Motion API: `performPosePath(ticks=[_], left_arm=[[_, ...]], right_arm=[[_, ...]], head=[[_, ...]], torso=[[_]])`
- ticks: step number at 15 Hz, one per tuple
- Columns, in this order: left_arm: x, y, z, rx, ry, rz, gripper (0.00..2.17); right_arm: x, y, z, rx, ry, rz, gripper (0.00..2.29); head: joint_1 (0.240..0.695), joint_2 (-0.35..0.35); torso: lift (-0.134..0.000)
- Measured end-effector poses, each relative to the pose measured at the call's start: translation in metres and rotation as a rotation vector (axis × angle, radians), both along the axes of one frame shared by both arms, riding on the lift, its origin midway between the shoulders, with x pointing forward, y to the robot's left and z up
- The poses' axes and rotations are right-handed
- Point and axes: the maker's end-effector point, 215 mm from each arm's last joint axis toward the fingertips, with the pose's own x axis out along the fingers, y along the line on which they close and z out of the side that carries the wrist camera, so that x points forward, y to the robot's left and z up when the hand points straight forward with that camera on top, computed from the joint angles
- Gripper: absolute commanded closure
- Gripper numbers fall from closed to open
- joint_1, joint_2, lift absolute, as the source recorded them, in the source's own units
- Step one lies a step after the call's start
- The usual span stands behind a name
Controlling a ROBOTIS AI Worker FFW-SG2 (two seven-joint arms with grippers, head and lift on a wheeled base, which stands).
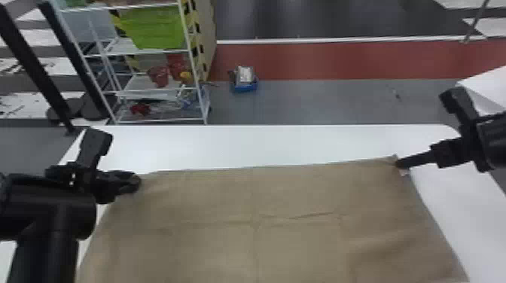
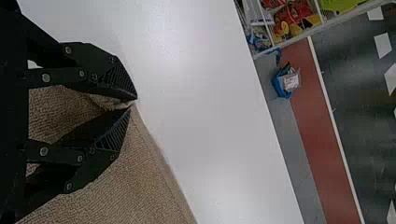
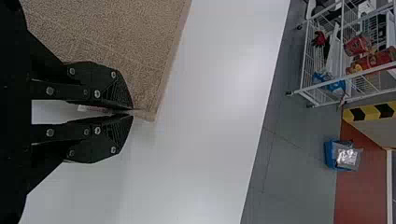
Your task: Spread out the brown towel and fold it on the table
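The brown towel is spread over the table, its two corners nearest the table's far edge between the fingers of the left gripper, still partly open, and of the right gripper, pinched narrowly. It (lightly creased, coarsely textured) should handle as light and limp; those corners offer the best hold for folding.
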Motion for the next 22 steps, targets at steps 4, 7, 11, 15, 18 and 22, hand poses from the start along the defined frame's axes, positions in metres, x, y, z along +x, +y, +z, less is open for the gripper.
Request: performPosePath(ticks=[4, 7, 11, 15, 18, 22], left_arm=[[0.0, 0.016, 0.019, -0.031, -0.084, 0.016, 0.81], [-0.01, 0.026, 0.036, -0.089, -0.176, 0.03, 0.81], [-0.012, 0.03, 0.039, -0.093, -0.213, 0.039, 0.81], [0.004, 0.029, 0.018, -0.073, -0.154, 0.047, 0.8], [0.005, 0.022, 0.01, -0.058, -0.119, 0.032, 1.06], [-0.001, 0.028, 0.011, -0.056, -0.115, 0.041, 1.41]], right_arm=[[-0.011, 0.005, 0.01, 0.058, -0.036, 0.038, 1.0], [-0.037, 0.017, 0.018, 0.091, -0.056, 0.098, 1.0], [-0.051, 0.02, 0.035, 0.134, -0.083, 0.11, 1.0], [-0.052, 0.011, 0.036, 0.131, -0.092, 0.107, 1.0], [-0.051, 0.006, 0.036, 0.126, -0.096, 0.103, 1.0], [-0.047, 0.005, 0.035, 0.121, -0.093, 0.099, 1.0]], head=[[0.695, 0.09], [0.695, 0.116], [0.695, 0.129], [0.695, 0.12], [0.695, 0.104], [0.695, 0.109]], torso=[[-0.124], [-0.124], [-0.124], [-0.124], [-0.124], [-0.124]])
